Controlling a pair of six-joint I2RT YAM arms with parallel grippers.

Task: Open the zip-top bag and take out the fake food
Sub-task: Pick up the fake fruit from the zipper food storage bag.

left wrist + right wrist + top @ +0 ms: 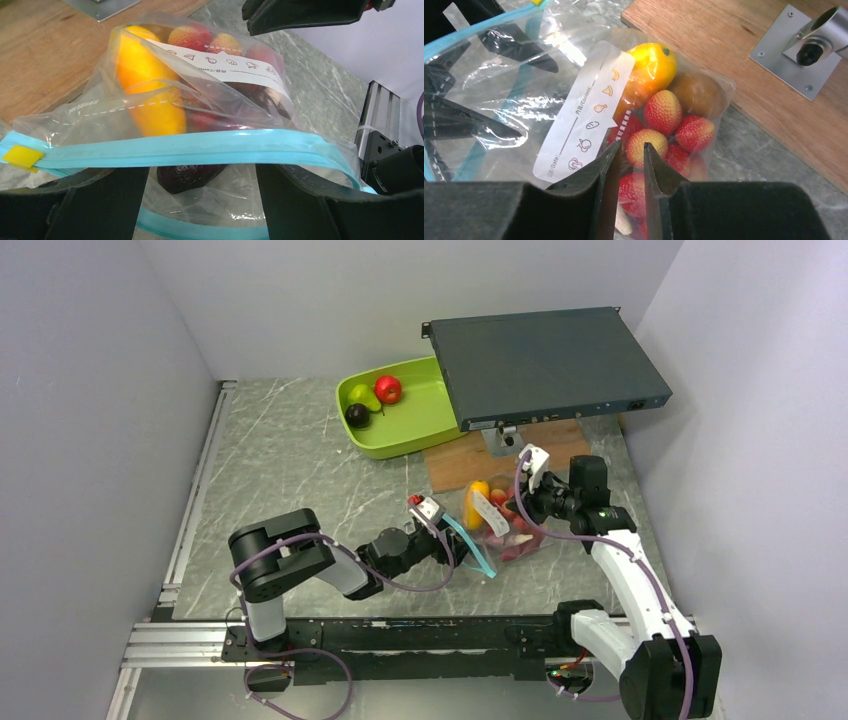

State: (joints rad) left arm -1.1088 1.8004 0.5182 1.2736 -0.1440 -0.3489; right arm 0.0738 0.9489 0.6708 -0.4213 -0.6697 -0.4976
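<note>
The right gripper (631, 146) hangs over the closed end of the zip-top bag (589, 115), its jaws nearly together with only a slit between them. I cannot tell whether any film is caught in that slit. The left gripper (197, 170) is spread wide at the mouth. The blue zip strip (190, 147) lies across its fingers and nothing looks pinched. The bag rests on the desk (290, 470) between the two arms, its far end just beside the wooden board (470, 465). The fake food (663, 111) is packed inside, with a dark piece (185, 177) sitting right at the gaping mouth. The main risk is probably the right-hand pinch. The plastic is thin and slack, so the jaws may close on air and slide off, or trap a fruit with the film and keep it from coming out. If that end is lifted while the left jaws hold nothing, the whole bag would likely drag or fold and the mouth could collapse. A steep tip could also spill the glossy round pieces all at once, and they might roll across the desk instead of reaching the lime-green tray (420, 430).
</note>
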